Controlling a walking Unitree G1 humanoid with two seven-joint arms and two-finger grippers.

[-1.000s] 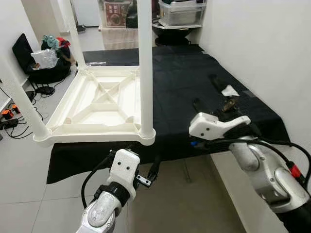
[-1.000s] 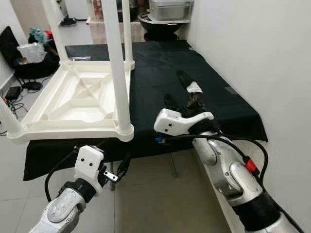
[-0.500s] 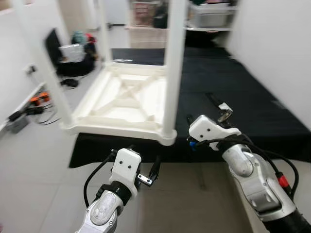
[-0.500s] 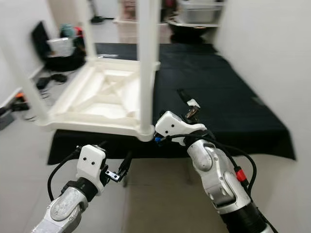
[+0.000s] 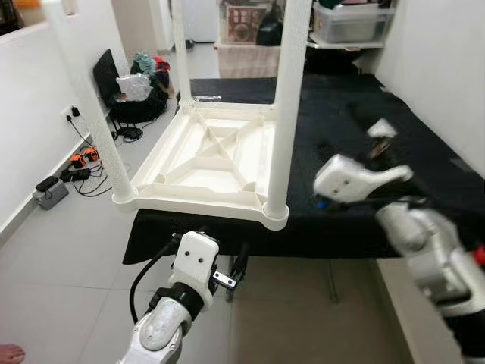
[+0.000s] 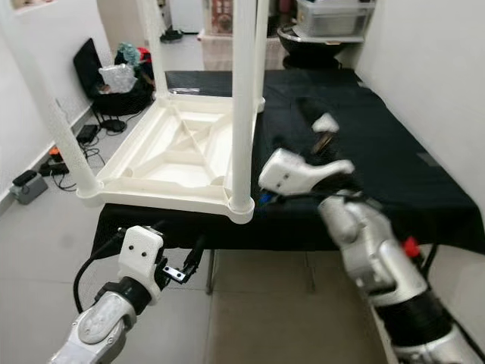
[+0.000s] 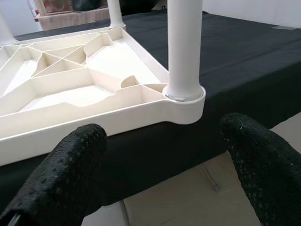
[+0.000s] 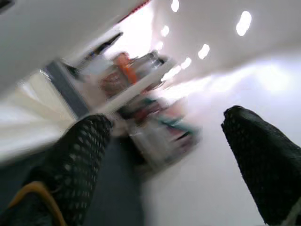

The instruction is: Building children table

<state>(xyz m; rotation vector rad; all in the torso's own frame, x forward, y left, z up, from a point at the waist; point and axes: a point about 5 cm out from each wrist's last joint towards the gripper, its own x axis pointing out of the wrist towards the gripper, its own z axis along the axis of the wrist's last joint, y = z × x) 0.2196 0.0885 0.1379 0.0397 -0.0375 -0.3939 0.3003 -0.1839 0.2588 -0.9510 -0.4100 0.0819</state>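
Note:
A white plastic children's table [image 5: 189,206] lies upside down on a black-covered platform [image 5: 356,98], its legs pointing up. The nearest leg [image 5: 290,98] stands in the corner socket closest to me. My left gripper [image 5: 241,262] hangs low in front of the platform edge, below that corner. In the left wrist view its fingers [image 7: 70,169] are spread open, facing the corner and leg [image 7: 184,52]. My right gripper [image 5: 379,135] is raised over the platform to the right of the table, blurred. Its fingers [image 8: 80,155] stand apart with nothing between them.
A white wall runs along the platform's right side. Bags and clutter [image 5: 132,83] sit on the floor at the left, with cables and a power strip [image 5: 64,171] by the left wall. Shelves with storage boxes [image 5: 348,23] stand at the back.
The camera has shifted, bringing more of the floor at the left into view. My right arm has barely moved. The left gripper stays where it was.

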